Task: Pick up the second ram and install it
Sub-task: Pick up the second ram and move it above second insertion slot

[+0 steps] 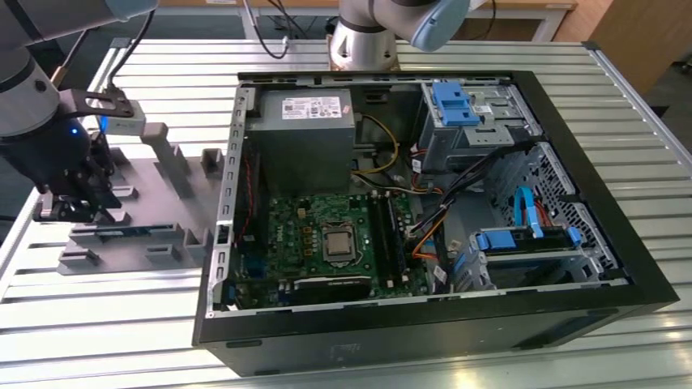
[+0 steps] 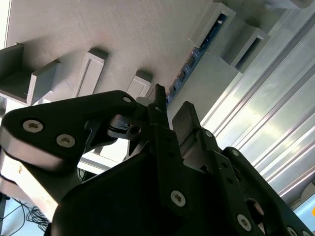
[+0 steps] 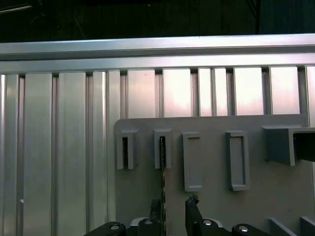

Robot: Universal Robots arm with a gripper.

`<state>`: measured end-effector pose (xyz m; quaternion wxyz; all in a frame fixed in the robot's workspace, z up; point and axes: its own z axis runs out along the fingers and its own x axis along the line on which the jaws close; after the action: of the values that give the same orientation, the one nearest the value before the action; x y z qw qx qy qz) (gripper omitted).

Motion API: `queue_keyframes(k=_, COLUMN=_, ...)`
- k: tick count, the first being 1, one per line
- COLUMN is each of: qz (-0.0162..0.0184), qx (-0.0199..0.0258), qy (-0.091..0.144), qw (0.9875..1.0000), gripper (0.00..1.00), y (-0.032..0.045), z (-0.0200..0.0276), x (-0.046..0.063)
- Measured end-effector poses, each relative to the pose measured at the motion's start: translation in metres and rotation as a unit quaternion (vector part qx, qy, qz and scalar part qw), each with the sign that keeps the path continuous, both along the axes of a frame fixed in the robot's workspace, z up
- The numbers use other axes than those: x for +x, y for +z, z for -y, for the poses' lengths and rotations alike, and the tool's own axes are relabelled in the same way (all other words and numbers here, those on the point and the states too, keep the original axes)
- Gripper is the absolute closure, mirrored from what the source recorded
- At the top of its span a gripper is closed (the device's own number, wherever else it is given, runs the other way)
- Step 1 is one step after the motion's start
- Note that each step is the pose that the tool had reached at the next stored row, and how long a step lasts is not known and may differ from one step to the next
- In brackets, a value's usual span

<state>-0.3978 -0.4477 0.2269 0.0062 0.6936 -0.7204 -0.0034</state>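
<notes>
The second ram (image 3: 162,167) is a thin dark strip standing on edge in a slot of the grey fixture (image 3: 256,201). In the second wrist view the ram (image 2: 191,61) runs along the fixture (image 2: 123,39) toward my fingertips. My gripper (image 3: 173,206) is open and hangs low over the near end of the strip, with one finger (image 3: 155,206) right beside it and the other finger (image 3: 193,205) apart from it. In the exterior view the gripper (image 1: 78,212) is at the left, over the fixture (image 1: 162,170), where the ram (image 1: 135,230) lies.
An open computer case (image 1: 605,267) lies at the exterior view's right, with the green motherboard (image 1: 313,235), its black memory slots (image 1: 385,235), a power supply (image 1: 308,109) and loose cables inside. Everything rests on a ribbed aluminium table (image 1: 97,324). A second arm's base (image 1: 362,44) stands behind the case.
</notes>
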Motion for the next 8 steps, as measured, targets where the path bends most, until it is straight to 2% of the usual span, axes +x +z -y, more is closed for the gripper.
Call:
queue_keyframes(k=4, qz=0.0003, qx=-0.0026, qy=0.001, qw=1.0000, gripper=0.67, y=-0.0021, z=0.0000, x=0.0000)
queue_keyframes(k=8, qz=0.0035, qx=-0.0101, qy=0.001, qw=0.9999, gripper=0.67, y=-0.0039, z=-0.0001, x=0.0000)
